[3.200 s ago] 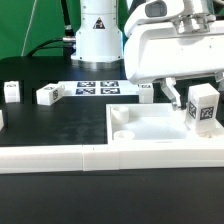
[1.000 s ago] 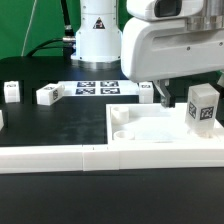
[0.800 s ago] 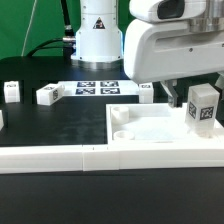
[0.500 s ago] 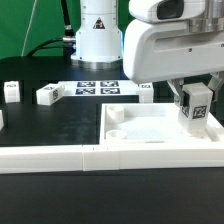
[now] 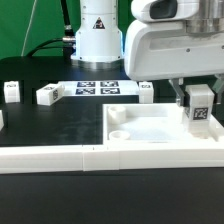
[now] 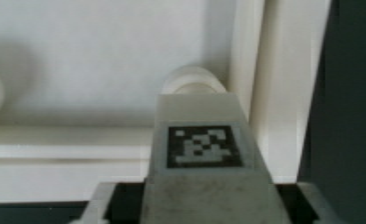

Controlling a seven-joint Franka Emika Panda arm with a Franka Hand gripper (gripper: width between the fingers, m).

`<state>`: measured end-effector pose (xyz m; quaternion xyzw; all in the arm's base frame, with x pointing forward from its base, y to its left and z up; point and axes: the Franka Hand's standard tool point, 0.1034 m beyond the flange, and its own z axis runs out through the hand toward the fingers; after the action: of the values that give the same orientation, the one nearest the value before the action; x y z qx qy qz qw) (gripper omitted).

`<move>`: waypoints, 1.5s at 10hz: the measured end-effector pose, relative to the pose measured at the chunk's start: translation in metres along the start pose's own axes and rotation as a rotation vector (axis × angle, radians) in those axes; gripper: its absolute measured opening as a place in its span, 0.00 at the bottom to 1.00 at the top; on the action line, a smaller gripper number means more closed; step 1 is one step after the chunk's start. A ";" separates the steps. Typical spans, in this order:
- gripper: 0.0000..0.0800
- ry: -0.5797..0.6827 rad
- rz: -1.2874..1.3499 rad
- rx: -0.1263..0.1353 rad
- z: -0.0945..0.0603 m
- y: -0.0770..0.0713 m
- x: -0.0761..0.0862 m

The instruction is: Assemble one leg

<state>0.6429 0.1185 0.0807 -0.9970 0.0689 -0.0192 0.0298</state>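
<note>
My gripper (image 5: pixel 199 100) is shut on a leg (image 5: pixel 200 108), a small chunky white block with a black-and-white tag facing the camera. It holds the leg upright over the near right corner of the large white panel (image 5: pixel 155 125) at the exterior view's right. In the wrist view the leg (image 6: pixel 203 140) runs out from between my fingers (image 6: pixel 112 200), and its far end sits at a round corner socket (image 6: pixel 198 78) of the panel (image 6: pixel 91 60). Whether the leg's end is in the socket is hidden. Another socket (image 5: pixel 120 132) shows at the panel's near left corner.
Four loose legs lie on the black table: one (image 5: pixel 11 91) at the far left, one (image 5: pixel 49 95) beside it, one (image 5: pixel 146 92) behind the panel, one partly cut off at the exterior view's left edge. The marker board (image 5: pixel 97 88) lies by the robot base. A long white rail (image 5: pixel 90 156) runs along the front.
My gripper has turned and closed on the leg. The loose legs have not moved.
</note>
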 end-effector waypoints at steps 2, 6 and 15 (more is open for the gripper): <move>0.36 0.041 0.272 -0.007 0.000 0.001 -0.002; 0.36 0.067 0.718 -0.001 0.000 0.003 -0.004; 0.81 0.077 0.358 -0.009 0.003 0.005 0.000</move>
<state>0.6419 0.1138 0.0772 -0.9675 0.2462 -0.0512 0.0258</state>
